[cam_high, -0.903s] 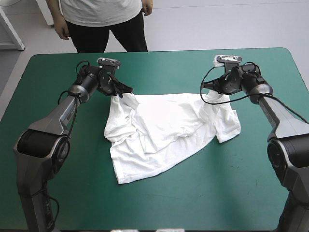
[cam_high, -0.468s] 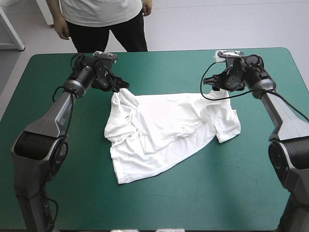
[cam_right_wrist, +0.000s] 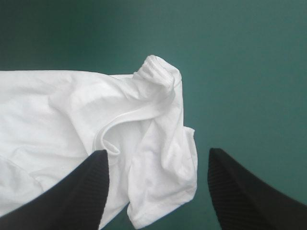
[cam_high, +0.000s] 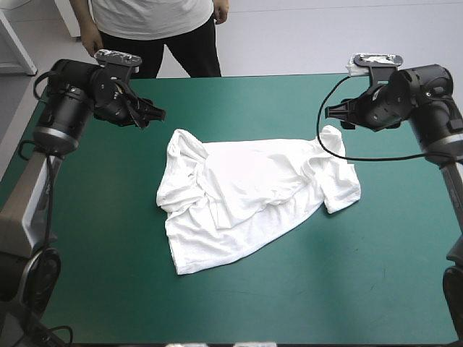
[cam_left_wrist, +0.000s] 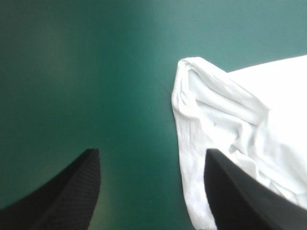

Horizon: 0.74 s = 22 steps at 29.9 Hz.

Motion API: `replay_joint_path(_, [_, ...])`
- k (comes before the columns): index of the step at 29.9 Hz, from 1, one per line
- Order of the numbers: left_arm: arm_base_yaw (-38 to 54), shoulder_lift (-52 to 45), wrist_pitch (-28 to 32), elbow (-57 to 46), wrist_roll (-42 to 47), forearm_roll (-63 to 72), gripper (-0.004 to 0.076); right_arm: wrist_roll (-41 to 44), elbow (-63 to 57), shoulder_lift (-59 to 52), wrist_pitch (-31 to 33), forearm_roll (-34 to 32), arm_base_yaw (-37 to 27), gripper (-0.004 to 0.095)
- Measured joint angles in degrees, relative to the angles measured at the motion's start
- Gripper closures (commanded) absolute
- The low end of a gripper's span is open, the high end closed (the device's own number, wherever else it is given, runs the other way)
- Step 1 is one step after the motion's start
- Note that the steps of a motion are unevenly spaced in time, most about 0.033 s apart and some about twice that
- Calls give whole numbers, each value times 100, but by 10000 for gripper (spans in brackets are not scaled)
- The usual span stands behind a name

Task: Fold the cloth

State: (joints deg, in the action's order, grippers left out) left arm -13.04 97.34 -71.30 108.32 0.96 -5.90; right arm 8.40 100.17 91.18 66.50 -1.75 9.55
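Two wrist views crop the T-shirt; left gripper, right gripper spread

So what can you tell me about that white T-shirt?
The T-shirt is white, short-sleeved, soft-looking cloth, lying spread but rumpled on the teal-green table, with bunched folds along its left side and one sleeve toward the right. Only the table touches it; the left pincer and right pincer are open, clear of it.

Looks like a robotics lab: plain teal-green tabletop with two cabled robot arms reaching over it, bare pale floor beyond.
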Motion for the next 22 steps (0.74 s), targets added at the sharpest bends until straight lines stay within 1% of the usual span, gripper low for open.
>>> replay_joint_path(5, [0,-710,-8,-799,57,391,265,-5,-11,-243,267,-81,0,331])
replay_joint_path(8, [0,-787,-13,-1362,69,634,265,-10,-24,-264,320,-93,0,331])
replay_joint_path(12, [0,-526,-13,-1803,69,973,265,-16,-32,-264,337,-99,0,331])
replay_joint_path(17, [0,23,75,-1842,69,1068,265,-16,-32,-264,338,-129,0,331])
replay_joint_path(22, [0,540,387,-1847,162,1073,265,-16,-44,-264,351,-161,0,331])
